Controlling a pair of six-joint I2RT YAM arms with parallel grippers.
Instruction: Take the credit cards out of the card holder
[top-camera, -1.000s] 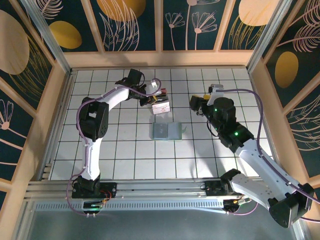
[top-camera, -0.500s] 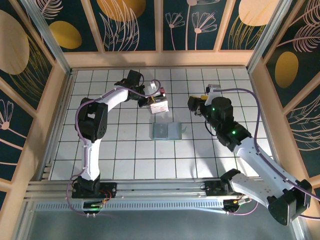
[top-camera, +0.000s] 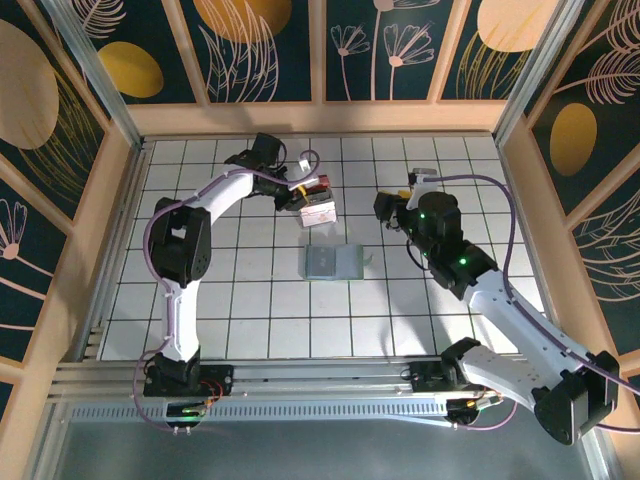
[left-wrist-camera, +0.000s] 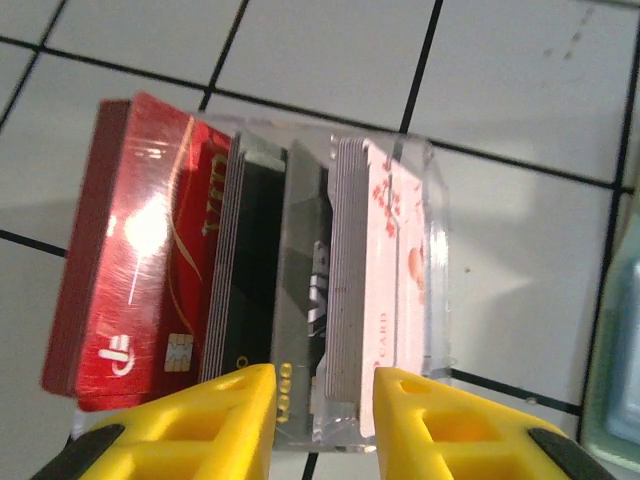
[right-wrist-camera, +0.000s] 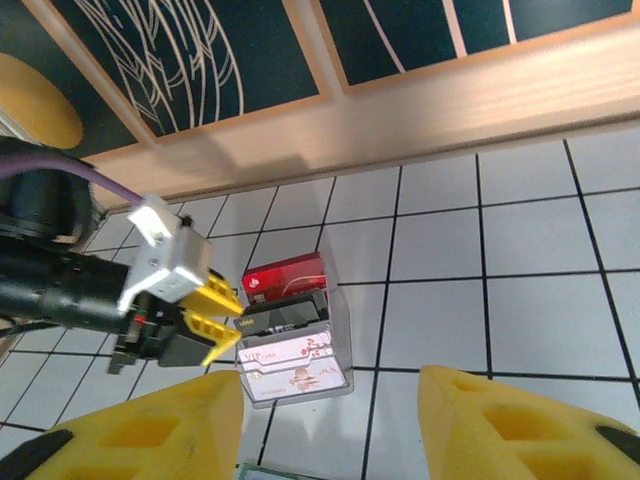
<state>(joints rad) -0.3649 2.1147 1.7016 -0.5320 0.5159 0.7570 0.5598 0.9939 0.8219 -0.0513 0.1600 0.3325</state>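
I have the left gripper at the left end of the clear box, which stands at the far middle of the table. Its fingers are a little apart. The ends of the dark cards lie in the gap, and I see no grip on anything.

The cards stand on edge in the box in three packs: red, dark and white-pink.

The holder lies flat on the table just on the near side of the box, not touching it.

My right gripper is to the right of the box and apart from it, with its fingers about half open and nothing between them.
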